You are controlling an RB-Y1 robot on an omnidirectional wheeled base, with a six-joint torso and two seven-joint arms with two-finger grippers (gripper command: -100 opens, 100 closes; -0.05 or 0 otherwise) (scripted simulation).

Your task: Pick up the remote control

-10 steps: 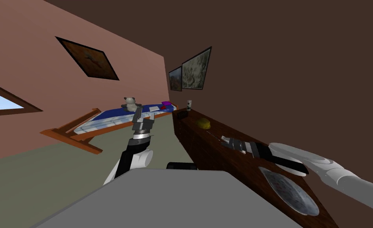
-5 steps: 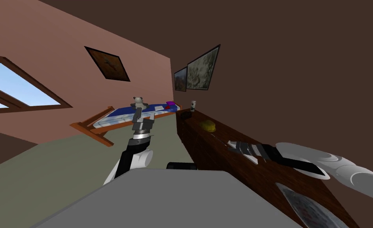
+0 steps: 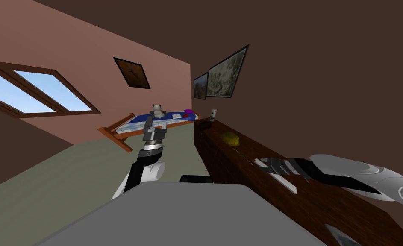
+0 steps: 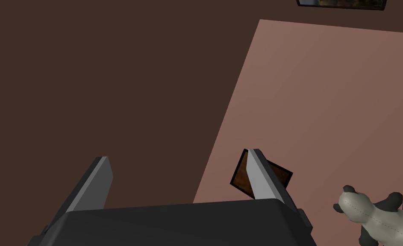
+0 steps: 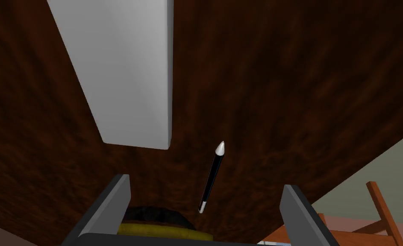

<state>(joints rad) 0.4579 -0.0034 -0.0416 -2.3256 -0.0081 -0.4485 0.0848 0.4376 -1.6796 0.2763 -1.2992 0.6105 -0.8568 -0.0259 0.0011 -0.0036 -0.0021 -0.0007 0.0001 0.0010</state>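
Since a second ago my head has swung round, so the window on the pink wall sits further into view and the round grey plate [image 3: 340,235] has slid to the corner of the picture. Over the same second my right arm has reached on along the long dark brown wooden desk [image 3: 222,158].

Right hand [image 3: 260,162] hovers low over the desk top with its two fingers spread wide and nothing between them. The remote control, a flat light grey rectangular slab [image 5: 123,72], lies on the wood just beside that hand and touches neither finger. One short end of it faces the gap, nearer to one finger than to the other. A thin black pen with a white tip [image 5: 211,177] lies close beside the remote, apart from it, in line with the gap.

Further along the desk rests a yellow rounded lump [image 3: 230,139], and a small white cup [image 3: 213,113] stands at the far end.

Left hand [image 3: 157,124] is raised in front of me, fingers apart and empty. Beyond it stands a wooden bed with a blue cover [image 3: 140,124], on which a grey toy bear [image 3: 157,110] sits.
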